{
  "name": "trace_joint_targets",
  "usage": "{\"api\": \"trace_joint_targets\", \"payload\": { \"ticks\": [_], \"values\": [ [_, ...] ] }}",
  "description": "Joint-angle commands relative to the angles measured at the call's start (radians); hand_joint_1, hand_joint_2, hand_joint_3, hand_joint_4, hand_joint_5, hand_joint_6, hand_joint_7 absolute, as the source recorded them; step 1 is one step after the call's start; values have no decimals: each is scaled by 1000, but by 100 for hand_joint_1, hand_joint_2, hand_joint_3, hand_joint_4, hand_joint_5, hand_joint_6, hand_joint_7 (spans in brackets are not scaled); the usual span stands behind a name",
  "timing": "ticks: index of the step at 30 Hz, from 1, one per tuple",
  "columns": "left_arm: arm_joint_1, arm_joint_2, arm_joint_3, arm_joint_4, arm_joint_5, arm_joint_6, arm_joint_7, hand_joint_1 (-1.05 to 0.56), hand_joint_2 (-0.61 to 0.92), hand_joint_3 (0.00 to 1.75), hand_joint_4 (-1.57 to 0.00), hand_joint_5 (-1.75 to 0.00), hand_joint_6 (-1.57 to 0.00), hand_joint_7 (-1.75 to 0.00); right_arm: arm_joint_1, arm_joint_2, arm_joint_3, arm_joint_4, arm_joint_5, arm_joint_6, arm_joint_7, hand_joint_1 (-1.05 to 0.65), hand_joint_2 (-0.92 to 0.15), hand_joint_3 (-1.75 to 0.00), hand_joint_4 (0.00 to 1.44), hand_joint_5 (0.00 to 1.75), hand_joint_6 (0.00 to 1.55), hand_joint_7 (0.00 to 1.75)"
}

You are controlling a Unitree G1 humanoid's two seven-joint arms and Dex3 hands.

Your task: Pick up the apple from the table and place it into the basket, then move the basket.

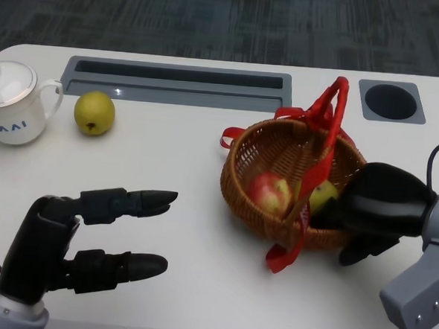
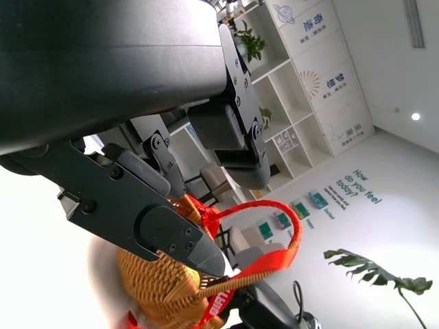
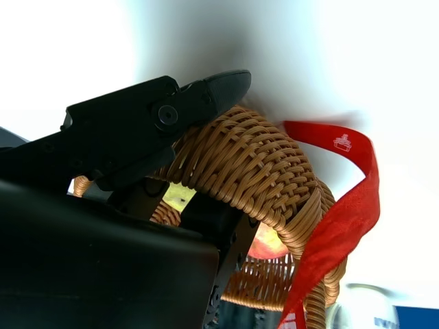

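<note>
Nearest the front edge of the white table (image 1: pixel 196 297), toward its left corner, the left hand (image 1: pixel 88 242) hovers with its black fingers (image 1: pixel 139 202) stretched out and spread apart, holding nothing. Toward the front right corner, the right hand (image 1: pixel 377 208) grips the near right side of the wicker basket (image 1: pixel 250 155); in the right wrist view its fingers (image 3: pixel 206 96) lie over the woven rim (image 3: pixel 267 164) from outside while others reach down inside, so the rim is clamped between them. The basket stands on the table right of the middle, with a red ribbon (image 1: pixel 320 171) wound up its tall handle and trailing over the front of the rim onto the table. Inside lie 2 pieces of fruit: a red and yellow apple (image 1: pixel 270 194) toward the left of the bottom, and a yellow-green one (image 1: pixel 323 195) beside it, just next to the right hand. Further back, near the left edge, a yellow-green apple (image 1: pixel 94 113) sits alone on the table, well apart from the basket. Just left of it stands a white lidded mug (image 1: pixel 11 103) with blue lettering, its handle turned toward that apple. Along the back edge runs a long grey recessed tray (image 1: pixel 176 83), and a round dark hole in a grey frame (image 1: pixel 391 101) sits toward the back right corner.
</note>
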Motion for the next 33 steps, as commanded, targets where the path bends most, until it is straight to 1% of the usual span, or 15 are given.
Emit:
{"api": "trace_joint_targets", "payload": {
  "ticks": [1, 5, 11, 15, 17, 20, 24, 29, 33],
  "values": [
    [-6, 5, 5, 18, -14, -20, 8, -38, 71, 0, -111, -1, -99, 0, -49, -4, -45, 42, 49, 33, 21, -27, -91, -1, 123, 27, 106, 1],
    [-10, 3, 8, 33, -9, -33, 13, -39, 71, 0, -111, -1, -99, 0, -66, 4, -77, 92, 79, 95, 80, -26, -91, 0, 121, 26, 106, 1],
    [-12, 4, 5, 57, -16, -55, 7, -39, 71, 0, -111, 0, -99, 0, -108, 27, -106, 142, 99, 221, 165, -28, -92, -1, 117, 22, 105, 0],
    [-11, 6, 7, 71, -11, -71, 9, -40, 71, 0, -111, -1, -100, -1, -140, 58, -127, 168, 115, 331, 229, -28, -92, -2, 118, 22, 103, 0],
    [-7, 5, 10, 75, -5, -77, 14, -41, 70, 0, -112, -1, -101, -1, -156, 73, -135, 178, 121, 393, 251, -29, -92, -2, 117, 21, 103, 0],
    [8, 5, 13, 69, -2, -82, 18, -41, 70, 0, -112, -1, -102, -1, -171, 89, -152, 188, 129, 467, 265, -29, -90, -1, 116, 18, 104, 1],
    [34, 8, 21, 64, -1, -97, 22, -41, 70, 0, -112, -1, -102, -1, -200, 112, -169, 198, 141, 572, 329, -30, -90, -1, 113, 12, 101, 0],
    [61, 11, 24, 70, -17, -120, 17, -39, 70, 0, -112, -1, -102, -1, -220, 133, -204, 203, 166, 650, 374, -31, -90, -1, 108, 5, 100, 1],
    [75, 18, 27, 75, -29, -130, 13, -37, 69, 0, -113, -1, -102, -1, -229, 148, -229, 204, 184, 691, 396, -36, -91, -1, 112, 6, 102, 1]
  ]
}}
